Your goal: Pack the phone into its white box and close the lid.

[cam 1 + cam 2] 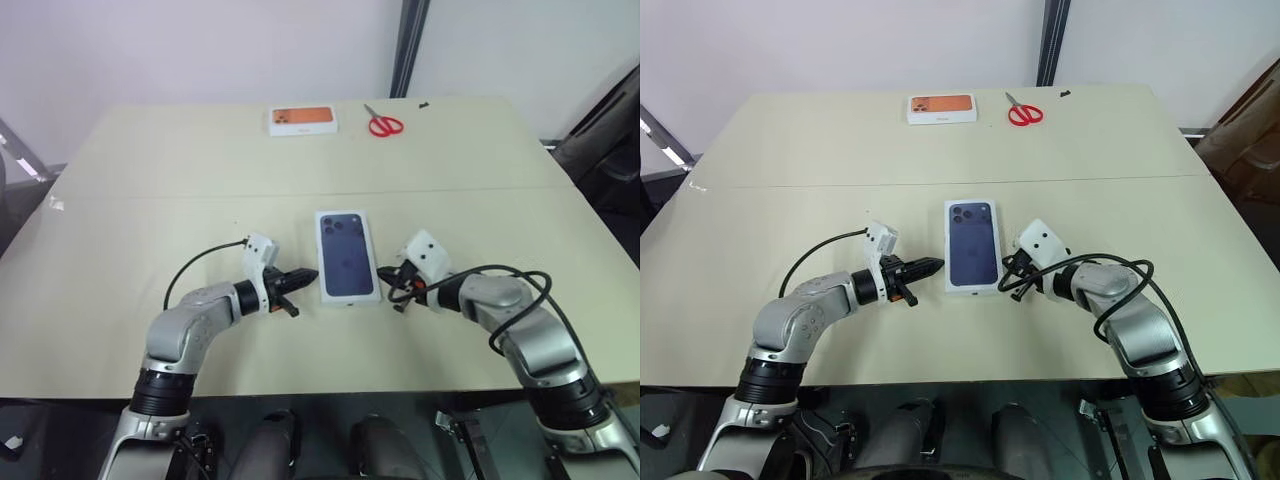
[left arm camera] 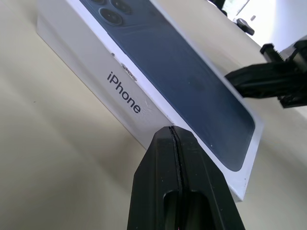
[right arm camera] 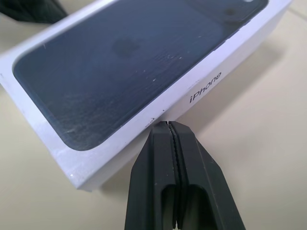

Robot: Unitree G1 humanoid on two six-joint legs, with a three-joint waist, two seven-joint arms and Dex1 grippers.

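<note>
My left gripper (image 1: 296,277), pressed together, points at the left side of the lid (image 1: 346,255), which sits on the white box mid-desk (image 1: 120,200). My right gripper (image 1: 388,277), also pressed together, sits by its right side, perhaps just touching.

Beige table (image 1: 150,180), white wall (image 1: 200,45), dark post (image 1: 408,45)
</note>
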